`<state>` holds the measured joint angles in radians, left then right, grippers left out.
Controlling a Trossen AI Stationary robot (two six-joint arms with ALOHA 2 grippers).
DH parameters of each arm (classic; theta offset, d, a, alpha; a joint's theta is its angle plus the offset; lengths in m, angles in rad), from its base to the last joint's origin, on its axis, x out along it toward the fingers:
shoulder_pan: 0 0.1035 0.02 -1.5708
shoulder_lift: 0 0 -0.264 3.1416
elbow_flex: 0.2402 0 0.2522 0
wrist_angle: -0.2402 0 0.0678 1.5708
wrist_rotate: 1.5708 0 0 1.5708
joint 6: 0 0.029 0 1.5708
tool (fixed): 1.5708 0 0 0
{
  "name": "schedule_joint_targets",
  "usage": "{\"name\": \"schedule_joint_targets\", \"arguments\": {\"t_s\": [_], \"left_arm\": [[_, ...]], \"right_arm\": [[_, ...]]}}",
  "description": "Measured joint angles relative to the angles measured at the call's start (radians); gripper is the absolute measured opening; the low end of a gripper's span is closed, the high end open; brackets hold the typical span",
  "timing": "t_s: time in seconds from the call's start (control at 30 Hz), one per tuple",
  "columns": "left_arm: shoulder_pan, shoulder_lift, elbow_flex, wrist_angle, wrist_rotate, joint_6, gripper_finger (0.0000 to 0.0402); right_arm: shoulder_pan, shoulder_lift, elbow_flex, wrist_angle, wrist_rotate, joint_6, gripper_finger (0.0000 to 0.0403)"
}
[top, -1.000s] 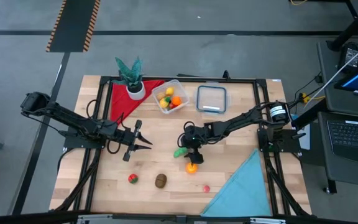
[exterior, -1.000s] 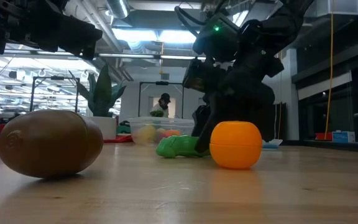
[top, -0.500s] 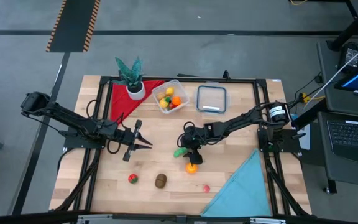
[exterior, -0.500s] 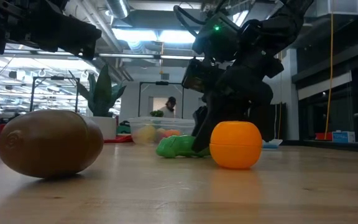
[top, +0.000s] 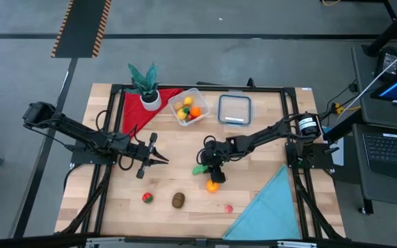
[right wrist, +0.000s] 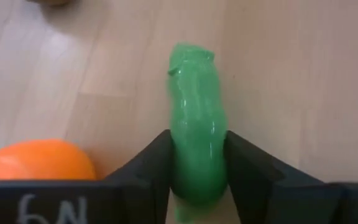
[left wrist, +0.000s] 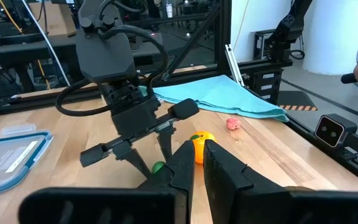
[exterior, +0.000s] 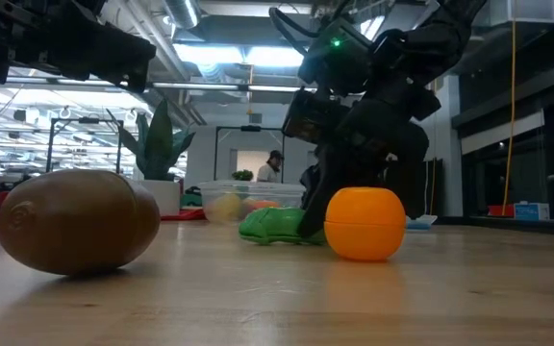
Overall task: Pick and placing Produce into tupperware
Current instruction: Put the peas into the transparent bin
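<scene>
Right gripper [right wrist: 197,165] lowered mid-table, fingers seemingly clamped, left gripper [left wrist: 196,163] closed, hovering.

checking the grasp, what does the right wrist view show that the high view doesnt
Right wrist view only: the right gripper's fingers pressed against both sides of the green vegetable, which lies on the wood.

High view only: the tupperware with produce inside, its lid, the left gripper waiting mid-table, and the other loose produce.

Both: the green vegetable at the right gripper, with the orange beside it.

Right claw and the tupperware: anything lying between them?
No. In the high view only bare wooden table lies between the right claw, closed around the green vegetable, and the tupperware. The lid sits off to one side.
</scene>
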<state>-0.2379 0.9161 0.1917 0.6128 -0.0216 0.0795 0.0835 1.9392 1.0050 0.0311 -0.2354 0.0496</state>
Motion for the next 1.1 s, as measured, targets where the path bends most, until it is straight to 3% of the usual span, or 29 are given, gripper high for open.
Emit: {"name": "schedule_joint_targets", "arguments": {"t_s": [0.53,0.77,1.1], "left_arm": [[0.000,0.000,0.000,0.000,0.000,0.000,0.0005],[0.000,0.000,0.000,0.001,0.000,0.000,0.0003],[0.000,0.000,0.000,0.003,-0.007,-0.018,0.0033]], "right_arm": [[-0.028,-0.008,-0.003,0.095,-0.024,0.054,0.0124],[-0.079,-0.100,-0.002,0.096,-0.029,0.023,0.0124],[-0.193,-0.262,-0.002,0.020,-0.029,-0.077,0.0124]]}}
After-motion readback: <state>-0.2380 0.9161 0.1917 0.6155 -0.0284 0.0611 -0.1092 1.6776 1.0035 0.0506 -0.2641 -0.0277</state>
